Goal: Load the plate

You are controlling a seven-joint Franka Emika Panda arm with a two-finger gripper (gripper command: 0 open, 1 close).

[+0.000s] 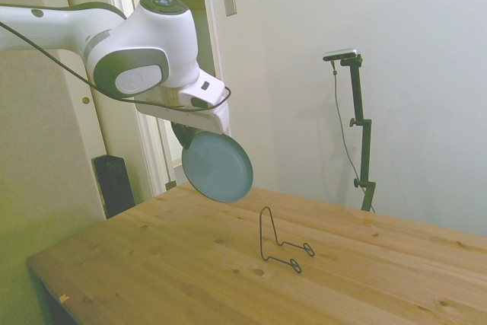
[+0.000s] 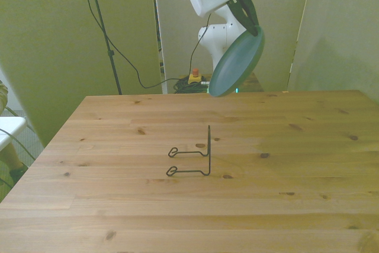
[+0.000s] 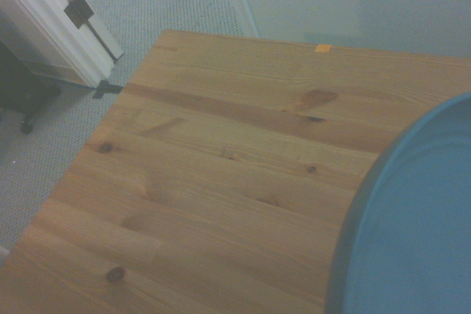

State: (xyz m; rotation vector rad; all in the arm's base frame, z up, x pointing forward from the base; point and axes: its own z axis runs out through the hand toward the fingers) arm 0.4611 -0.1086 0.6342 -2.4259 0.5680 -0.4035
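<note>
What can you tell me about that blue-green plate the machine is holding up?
The plate is small, round and a dull teal, plain and matte, with a shallow raised rim. It hangs in the air, tilted steeply on edge, well above the wooden table and touching nothing but the gripper, whose dark fingers pinch its upper rim. The black wire stand sits empty on the table below.

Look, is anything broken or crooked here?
Nothing looks broken. The plate hangs tilted in the air, pinched at its rim by the gripper above the table's far side. The black wire stand stands upright and empty on the table.
</note>
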